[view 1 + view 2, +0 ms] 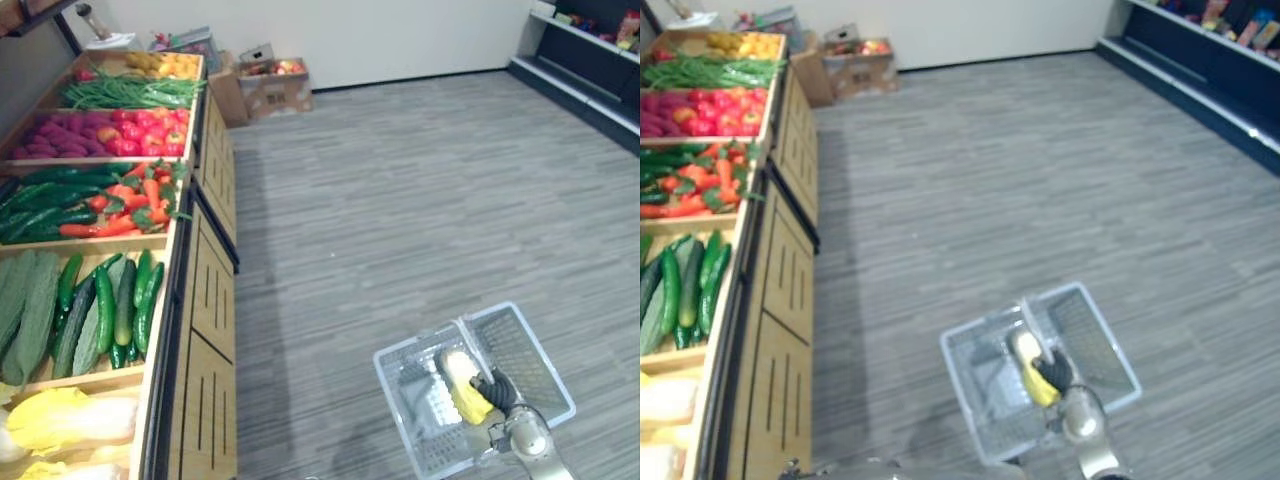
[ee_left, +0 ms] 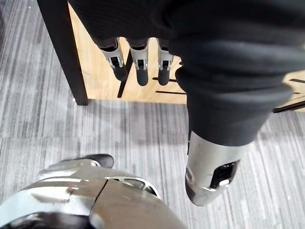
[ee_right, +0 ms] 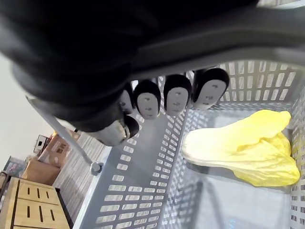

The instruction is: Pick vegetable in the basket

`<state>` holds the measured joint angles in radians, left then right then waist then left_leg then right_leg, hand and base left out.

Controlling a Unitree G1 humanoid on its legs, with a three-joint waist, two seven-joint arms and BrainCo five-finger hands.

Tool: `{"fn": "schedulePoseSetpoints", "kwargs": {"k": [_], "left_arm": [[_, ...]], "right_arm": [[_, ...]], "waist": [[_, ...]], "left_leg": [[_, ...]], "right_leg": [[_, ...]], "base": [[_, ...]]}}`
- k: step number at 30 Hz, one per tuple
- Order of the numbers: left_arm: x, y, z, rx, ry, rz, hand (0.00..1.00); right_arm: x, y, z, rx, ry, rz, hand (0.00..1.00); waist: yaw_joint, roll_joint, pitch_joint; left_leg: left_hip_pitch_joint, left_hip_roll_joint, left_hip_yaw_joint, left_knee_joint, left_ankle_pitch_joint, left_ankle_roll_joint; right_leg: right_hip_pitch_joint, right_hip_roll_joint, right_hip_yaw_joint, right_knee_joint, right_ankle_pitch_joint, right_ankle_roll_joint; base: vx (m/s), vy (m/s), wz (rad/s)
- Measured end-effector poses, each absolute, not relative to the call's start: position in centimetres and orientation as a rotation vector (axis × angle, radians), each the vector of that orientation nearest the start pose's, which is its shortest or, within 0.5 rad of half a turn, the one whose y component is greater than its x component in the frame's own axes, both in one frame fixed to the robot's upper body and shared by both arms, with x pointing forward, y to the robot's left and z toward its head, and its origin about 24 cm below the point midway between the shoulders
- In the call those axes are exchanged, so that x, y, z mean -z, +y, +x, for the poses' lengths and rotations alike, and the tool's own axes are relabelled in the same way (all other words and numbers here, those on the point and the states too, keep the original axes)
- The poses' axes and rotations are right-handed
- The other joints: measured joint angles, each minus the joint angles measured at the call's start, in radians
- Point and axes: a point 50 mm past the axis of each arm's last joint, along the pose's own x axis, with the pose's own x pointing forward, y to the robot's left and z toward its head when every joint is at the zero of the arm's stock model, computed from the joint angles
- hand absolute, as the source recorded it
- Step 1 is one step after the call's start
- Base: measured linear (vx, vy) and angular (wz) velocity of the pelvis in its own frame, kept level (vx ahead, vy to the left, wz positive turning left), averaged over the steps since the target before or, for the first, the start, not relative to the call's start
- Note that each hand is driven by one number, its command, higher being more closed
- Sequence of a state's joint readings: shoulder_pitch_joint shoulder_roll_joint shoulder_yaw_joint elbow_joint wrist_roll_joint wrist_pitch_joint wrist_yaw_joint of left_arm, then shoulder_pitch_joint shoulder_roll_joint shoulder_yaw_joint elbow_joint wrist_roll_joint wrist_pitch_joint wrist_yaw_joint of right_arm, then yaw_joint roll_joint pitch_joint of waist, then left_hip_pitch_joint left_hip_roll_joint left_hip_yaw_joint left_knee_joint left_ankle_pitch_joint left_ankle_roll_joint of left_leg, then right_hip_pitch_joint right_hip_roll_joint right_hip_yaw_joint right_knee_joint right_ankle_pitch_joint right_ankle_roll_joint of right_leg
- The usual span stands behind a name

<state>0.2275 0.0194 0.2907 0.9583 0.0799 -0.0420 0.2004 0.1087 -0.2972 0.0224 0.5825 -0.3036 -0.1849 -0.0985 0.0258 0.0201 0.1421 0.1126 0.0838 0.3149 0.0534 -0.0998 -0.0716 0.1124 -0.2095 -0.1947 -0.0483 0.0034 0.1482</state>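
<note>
Cabbage [image 3: 243, 150] inside the grey basket [image 3: 143, 191]

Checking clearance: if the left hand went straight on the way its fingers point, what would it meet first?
Likely the stand's wooden panel, beside its black post; nothing lies between it and the left hand's fingers, though depth is unclear.

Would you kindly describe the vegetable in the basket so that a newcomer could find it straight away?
Right of the wooden produce stand, over the grey striped floor, the robot's right hand grips the handle of a pale grey mesh basket. Inside lies one yellow leafy cabbage; unlike the similar yellow cabbages in the stand's nearest bin, it lies alone.
</note>
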Motion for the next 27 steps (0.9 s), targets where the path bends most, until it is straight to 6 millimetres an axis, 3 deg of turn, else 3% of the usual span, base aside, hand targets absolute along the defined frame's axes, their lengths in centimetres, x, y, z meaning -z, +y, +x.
{"fn": "schedulePoseSetpoints", "kwargs": {"k": [5,13,15,17,18,19,20,22,24,27], "left_arm": [[16.3,20.4,4.8,-0.469,1.149,0.062,0.0],[16.4,20.5,4.6,-0.472,1.166,0.078,0.0],[16.3,20.8,4.6,-0.476,1.164,0.093,0.0],[16.2,21.3,4.6,-0.459,1.165,0.139,0.0],[16.2,21.3,4.5,-0.452,1.168,0.148,0.0],[16.2,21.6,4.6,-0.448,1.166,0.16,0.0],[16.1,22.1,4.4,-0.45,1.169,0.182,0.0],[16.0,22.2,4.5,-0.448,1.165,0.192,0.0],[16.0,22.3,4.1,-0.463,1.179,0.201,0.0],[16.0,22.5,4.4,-0.472,1.175,0.207,0.0]], "right_arm": [[8.0,-23.9,17.4,0.001,0.523,-0.584,1.0],[8.4,-23.9,17.1,-0.005,0.537,-0.579,1.0],[8.4,-23.7,17.1,0.022,0.535,-0.558,1.0],[8.5,-24.0,16.9,0.091,0.537,-0.516,1.0],[8.5,-24.1,16.8,0.114,0.536,-0.496,1.0],[8.4,-24.1,16.9,0.138,0.53,-0.483,1.0],[8.2,-24.3,17.0,0.162,0.52,-0.474,1.0],[7.9,-24.5,17.1,0.18,0.506,-0.472,1.0],[7.7,-24.4,17.4,0.175,0.478,-0.469,1.0],[7.6,-24.0,17.7,0.171,0.464,-0.459,1.0]], "waist": [[0.001,0.035,-0.018],[0.004,0.025,-0.018],[0.003,0.012,-0.012],[0.004,-0.014,-0.007],[0.002,-0.017,-0.004],[0.002,-0.03,0.003],[0.002,-0.046,0.012],[-0.008,-0.045,0.022],[-0.008,-0.045,0.026],[-0.011,-0.053,0.039]], "left_leg": [[0.032,-0.025,-0.001,-0.049,0.011,0.006],[0.069,-0.029,0.011,-0.09,0.021,0.0],[0.084,-0.043,0.003,-0.108,0.02,0.006],[0.111,-0.065,-0.036,-0.145,0.006,0.017],[0.123,-0.067,-0.05,-0.151,0.006,0.017],[0.139,-0.071,-0.059,-0.151,0.005,0.021],[0.16,-0.074,-0.079,-0.15,-0.001,0.031],[0.174,-0.061,-0.11,-0.131,-0.016,0.057],[0.17,-0.025,-0.136,-0.081,-0.057,0.071],[0.172,0.001,-0.162,-0.077,-0.08,0.058]], "right_leg": [[0.013,-0.016,-0.005,-0.003,0.001,0.003],[0.015,-0.006,0.006,0.01,-0.006,-0.003],[-0.03,-0.031,0.008,0.13,-0.074,0.006],[-0.114,-0.078,0.017,0.371,-0.141,0.015],[-0.164,-0.091,0.027,0.495,-0.132,0.011],[-0.212,-0.108,0.042,0.618,-0.108,-0.023],[-0.268,-0.129,0.047,0.756,-0.043,-0.09],[-0.323,-0.128,0.082,0.87,0.056,-0.059],[-0.35,-0.083,0.075,0.813,-0.079,-0.051],[-0.356,-0.028,0.067,0.505,-0.073,-0.038]], "base": [[0.06,0.055,0.03],[0.02,-0.008,-0.05],[-0.03,0.014,0.12],[-0.05,-0.011,0.27],[-0.02,-0.003,0.32],[0.01,0.04,0.39],[0.02,0.044,0.4],[0.06,0.053,0.42],[0.15,0.089,0.4],[0.23,-0.03,0.27]]}}
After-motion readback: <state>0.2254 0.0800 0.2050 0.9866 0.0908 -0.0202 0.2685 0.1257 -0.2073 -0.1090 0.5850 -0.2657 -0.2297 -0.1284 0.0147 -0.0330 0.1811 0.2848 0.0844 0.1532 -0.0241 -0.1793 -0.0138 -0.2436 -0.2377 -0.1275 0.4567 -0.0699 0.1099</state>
